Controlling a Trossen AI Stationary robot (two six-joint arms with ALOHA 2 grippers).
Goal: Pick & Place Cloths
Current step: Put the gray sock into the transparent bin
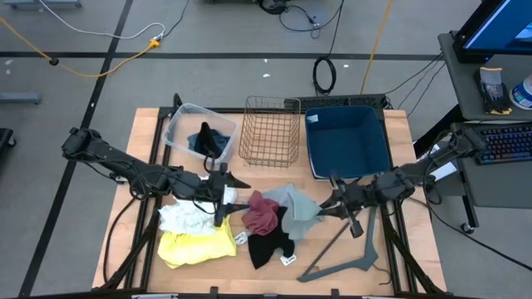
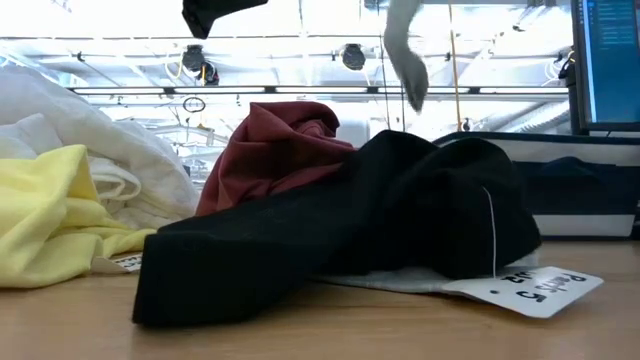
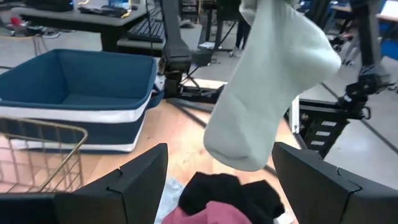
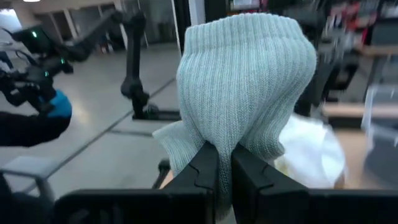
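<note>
A light grey sock (image 3: 267, 93) hangs from my right gripper (image 4: 217, 168), which is shut on it above the pile; the high view shows the sock (image 1: 296, 204) just left of that gripper (image 1: 326, 204). Below it on the table lie a maroon cloth (image 1: 262, 212), a black cloth (image 2: 400, 200), a white cloth (image 1: 184, 218) and a yellow cloth (image 1: 197, 247). My left gripper (image 3: 217, 186) stands open over the pile's left side, pointing at the sock and touching nothing. My right gripper pinches the sock's ribbed end (image 4: 242, 124) between its two shut fingers. The fingers lie about level and come from the table's right. The sock hangs down from them, its rounded lower end (image 3: 239, 155) clear of the cloths below.
At the table's far side stand a clear bin (image 1: 184, 124) with a dark cloth in it, a wire basket (image 1: 270, 129) and a blue bin (image 1: 347, 143). A thin grey hanger (image 1: 342, 253) lies at the near right. A paper tag (image 2: 530, 290) sticks out from under the black cloth.
</note>
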